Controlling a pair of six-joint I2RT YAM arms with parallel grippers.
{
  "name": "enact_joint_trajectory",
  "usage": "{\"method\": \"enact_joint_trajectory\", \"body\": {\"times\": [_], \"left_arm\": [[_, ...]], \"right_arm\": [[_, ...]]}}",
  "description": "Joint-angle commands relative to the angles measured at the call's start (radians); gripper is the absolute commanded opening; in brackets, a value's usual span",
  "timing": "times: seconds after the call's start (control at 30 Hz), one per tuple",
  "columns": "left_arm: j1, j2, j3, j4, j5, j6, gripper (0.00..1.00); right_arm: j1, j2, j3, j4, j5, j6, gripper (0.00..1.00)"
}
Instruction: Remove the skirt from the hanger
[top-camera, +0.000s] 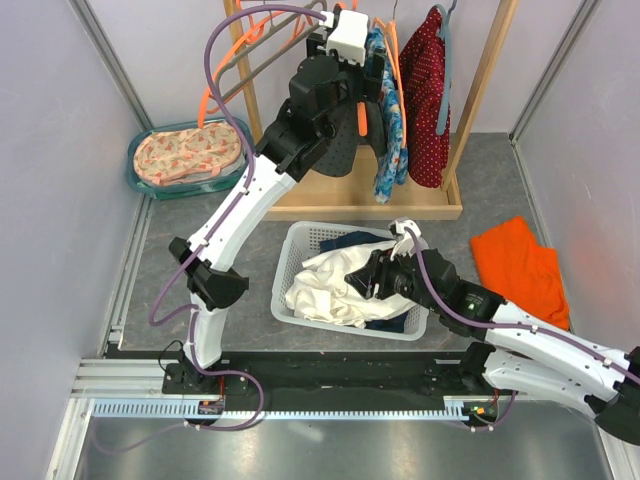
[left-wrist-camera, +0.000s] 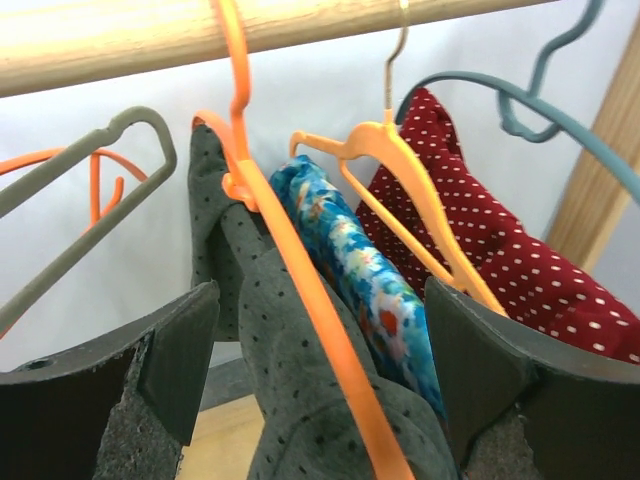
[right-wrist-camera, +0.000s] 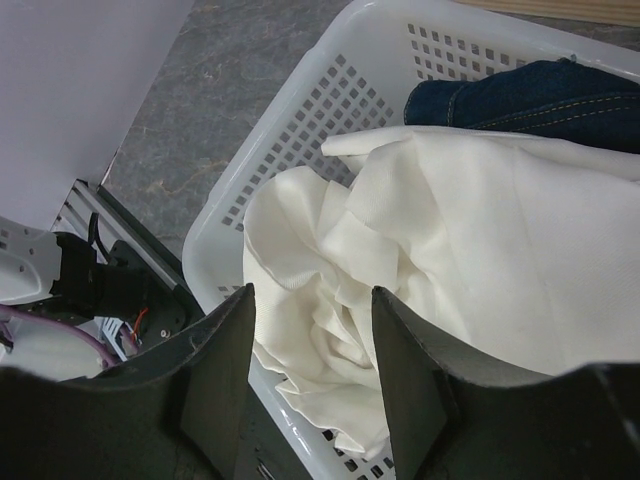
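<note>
The grey dotted skirt hangs on an orange hanger from the wooden rail. From above it shows as a dark cloth below the rail. My left gripper is open, its fingers either side of the skirt and hanger, not closed on them; it is up at the rail in the top view. My right gripper is open and empty, hovering over a white cloth in the laundry basket, low at the centre of the top view.
A blue floral garment and a red polka-dot garment hang right of the skirt. An empty grey hanger hangs to its left. The white basket also holds jeans. An orange cloth lies right; a teal basin sits left.
</note>
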Motion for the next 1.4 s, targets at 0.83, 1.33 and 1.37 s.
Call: {"method": "enact_joint_trajectory", "body": {"times": [0.83,1.33,1.37], "left_arm": [[0.117,-0.013,0.072,0.036,0.044,0.024,0.02],[0.1,-0.234,0.05,0.001,0.11,0.061,0.02],[0.1,-0.241,0.046,-0.007,0.118,0.059,0.02]], "right_arm": [[0.005,-0.096,0.053,-0.057,0.059,-0.021,0.54],[0.005,-0.09,0.047,-0.031,0.032,-0.015,0.54],[0.005,-0.09,0.048,-0.029,0.029,-0.015,0.54]]}}
